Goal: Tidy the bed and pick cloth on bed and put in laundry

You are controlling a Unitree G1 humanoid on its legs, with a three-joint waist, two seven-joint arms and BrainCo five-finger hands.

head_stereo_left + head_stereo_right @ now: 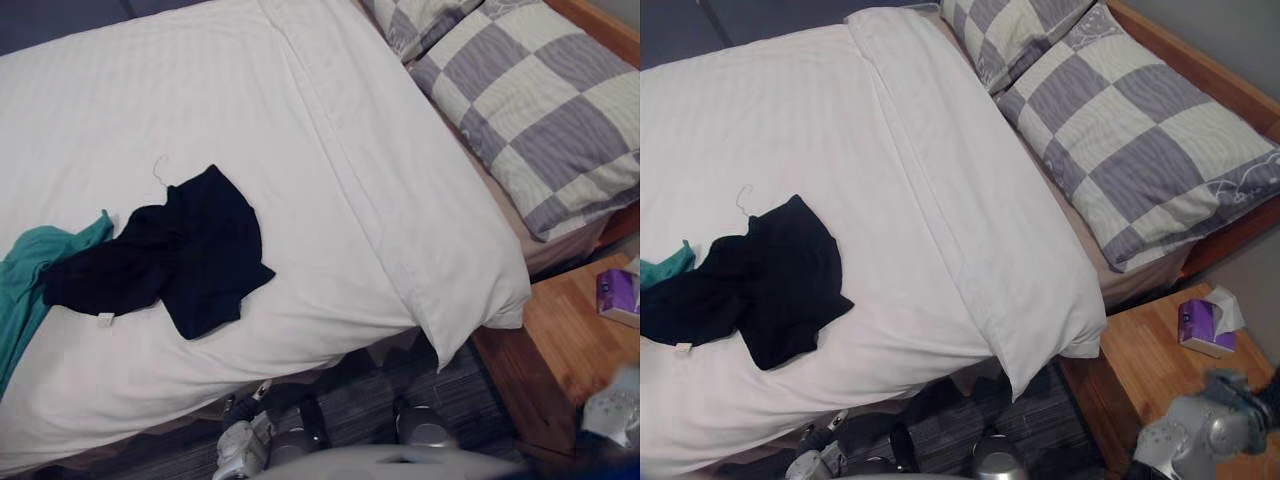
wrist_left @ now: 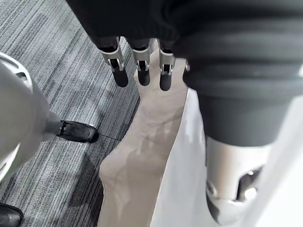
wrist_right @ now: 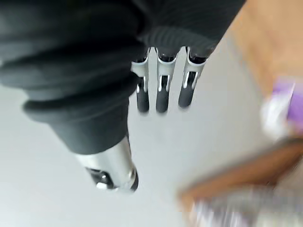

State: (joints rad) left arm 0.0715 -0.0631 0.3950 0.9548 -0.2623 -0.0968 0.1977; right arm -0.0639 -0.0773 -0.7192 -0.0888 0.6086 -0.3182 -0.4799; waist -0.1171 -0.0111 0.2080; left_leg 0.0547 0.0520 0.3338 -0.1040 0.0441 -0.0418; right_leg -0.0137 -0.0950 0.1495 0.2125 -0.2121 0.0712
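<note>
Well, the biggest thing before me is the bed [image 1: 250, 60], with its white duvet [image 1: 330, 200] spread fairly flat. At the head end lie two checked pillows [image 1: 1140, 130], grey and cream. Beside that end of the bed stands a wooden bedside table [image 1: 1140, 370].

Now the clothes. A black top [image 1: 190, 250] lies crumpled on the duvet, close to the bed edge nearest me and toward my left. A teal cloth [image 1: 30, 270] lies just past it, further left, and the two touch. On the bedside table sits a little purple tissue box [image 1: 1205, 325].

My left hand [image 2: 143, 71] hangs low beside the near edge of the bed, over the grey carpet [image 2: 57, 71]. Its fingers are straight and apart, and it holds nothing. My right hand [image 3: 161, 94] is out by the bedside table, fingers loose and straight too, with nothing in it.

I think the picking-up step has not begun, since both clothes lie on the bed. Next, I should lift my left hand up over the near edge, reach to the black top, and close my fingers round a good bunch of it. It is soft and floppy, so a small pinch may let it slip. After that comes the teal cloth.
</note>
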